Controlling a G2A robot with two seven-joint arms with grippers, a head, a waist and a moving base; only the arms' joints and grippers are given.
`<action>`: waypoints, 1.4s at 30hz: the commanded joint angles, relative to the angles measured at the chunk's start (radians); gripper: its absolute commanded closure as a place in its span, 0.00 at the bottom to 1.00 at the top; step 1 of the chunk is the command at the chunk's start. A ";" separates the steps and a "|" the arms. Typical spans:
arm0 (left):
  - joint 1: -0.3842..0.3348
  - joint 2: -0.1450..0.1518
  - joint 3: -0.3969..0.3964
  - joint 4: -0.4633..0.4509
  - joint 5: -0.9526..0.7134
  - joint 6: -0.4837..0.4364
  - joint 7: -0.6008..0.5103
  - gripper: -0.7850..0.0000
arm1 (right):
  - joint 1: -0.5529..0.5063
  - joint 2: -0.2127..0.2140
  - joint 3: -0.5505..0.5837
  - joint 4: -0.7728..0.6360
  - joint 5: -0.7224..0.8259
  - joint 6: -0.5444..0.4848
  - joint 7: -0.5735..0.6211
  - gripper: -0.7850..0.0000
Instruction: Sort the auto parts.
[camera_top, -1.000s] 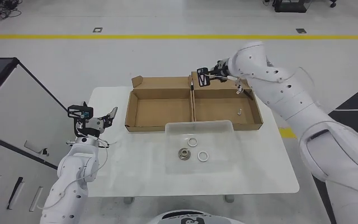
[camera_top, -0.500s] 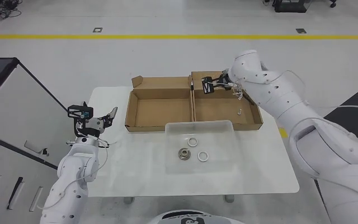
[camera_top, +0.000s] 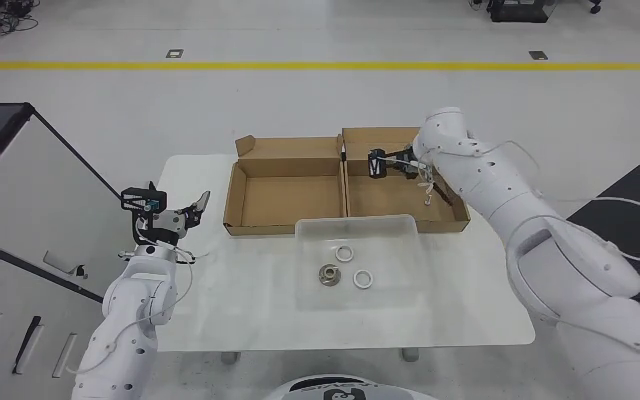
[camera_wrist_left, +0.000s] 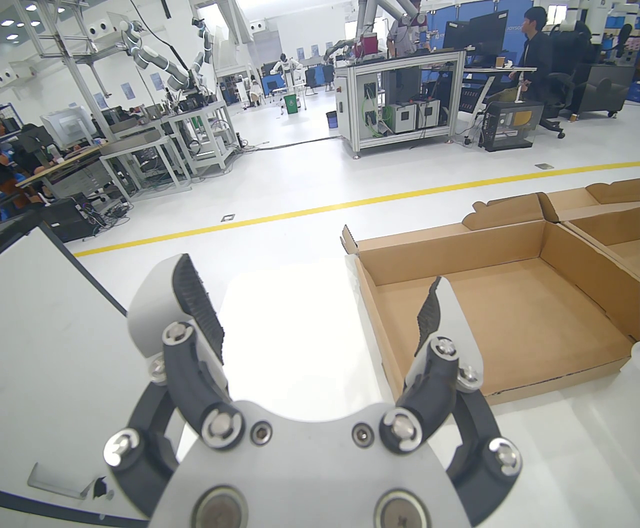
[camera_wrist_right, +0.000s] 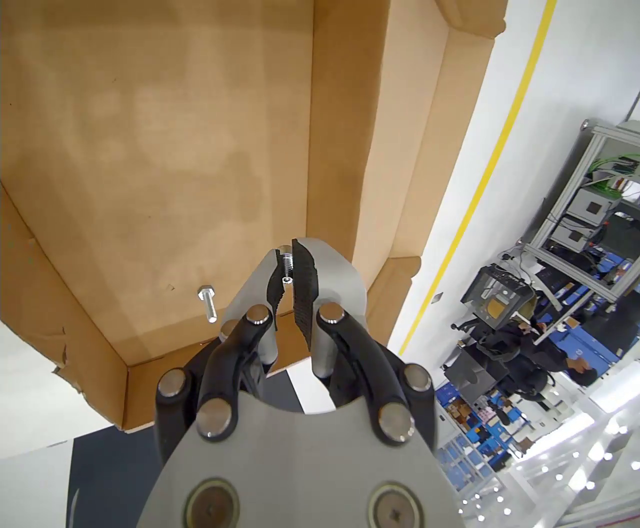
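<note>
Right tool (camera_wrist_right: 289, 248) pinching a small steel bolt (camera_wrist_right: 286, 267) by its threaded shank over the right cardboard box (camera_wrist_right: 150, 125); judged light, rigid, slick, so grip mid-shank across the pads (camera_wrist_right: 305, 280); left tool (camera_wrist_left: 312, 300) spread, holding nothing.

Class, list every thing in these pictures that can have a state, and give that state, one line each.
left gripper: open, empty.
right gripper: shut on the held bolt, above the right box.
held bolt: clamped between the fingers.
loose bolt: lying flat on the right box's floor.
left box: open-topped, empty.
right box: open-topped, loose bolt inside.
clear tray: holds two rings and a metal part.
</note>
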 joint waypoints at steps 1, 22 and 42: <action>0.000 0.000 0.000 0.000 0.000 0.000 0.000 0.00 | -0.009 -0.001 0.005 0.005 0.011 0.008 0.011 1.00; 0.000 0.000 0.000 0.000 0.000 0.000 0.000 0.00 | -0.099 0.006 0.046 0.011 0.064 0.024 0.100 1.00; 0.000 0.000 0.000 0.000 0.000 0.000 0.000 0.00 | -0.132 0.011 0.070 -0.004 0.066 0.019 0.127 0.88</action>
